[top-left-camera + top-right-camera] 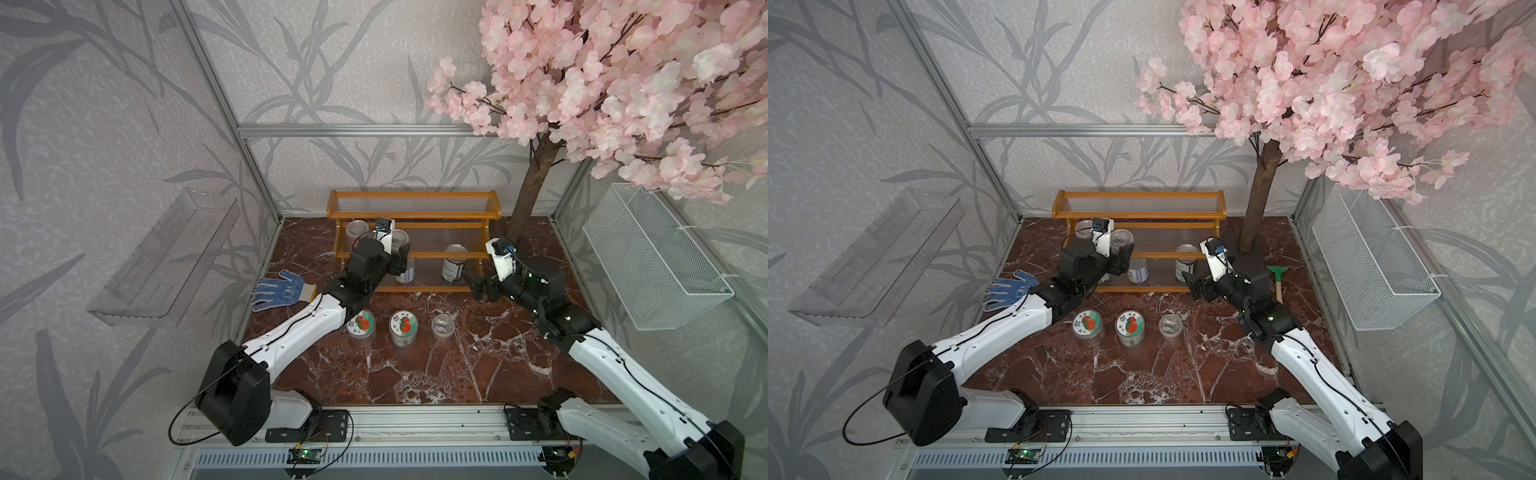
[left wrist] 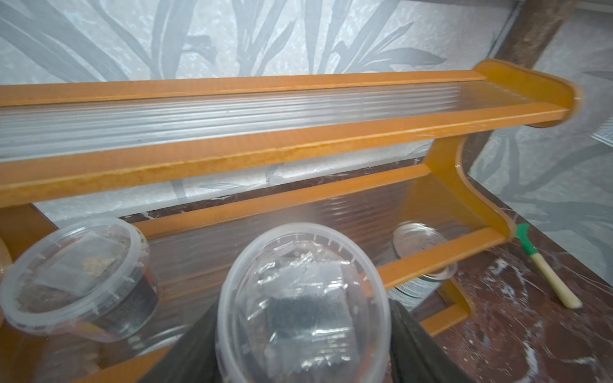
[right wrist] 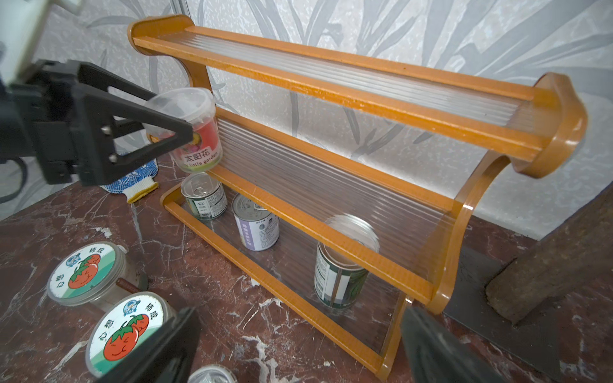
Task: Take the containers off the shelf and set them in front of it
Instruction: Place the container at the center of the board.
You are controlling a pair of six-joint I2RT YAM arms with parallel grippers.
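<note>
Three tiers make up the shelf (image 1: pixel 415 215), and its top one is bare. Two jars (image 1: pixel 360 325) already stand on the table (image 1: pixel 457 374) in front of it, with one cup (image 1: pixel 442 324) beside them. Three cans (image 3: pixel 254 225) sit on the bottom tier, so five containers look left to move. The left gripper (image 1: pixel 400 254) is clamped around a second cup (image 2: pixel 303 298) at the middle tier, with a third cup (image 2: pixel 76 278) beside it. The right gripper (image 1: pixel 474 286) gapes wide and empty near the rightmost can (image 3: pixel 341 265).
</note>
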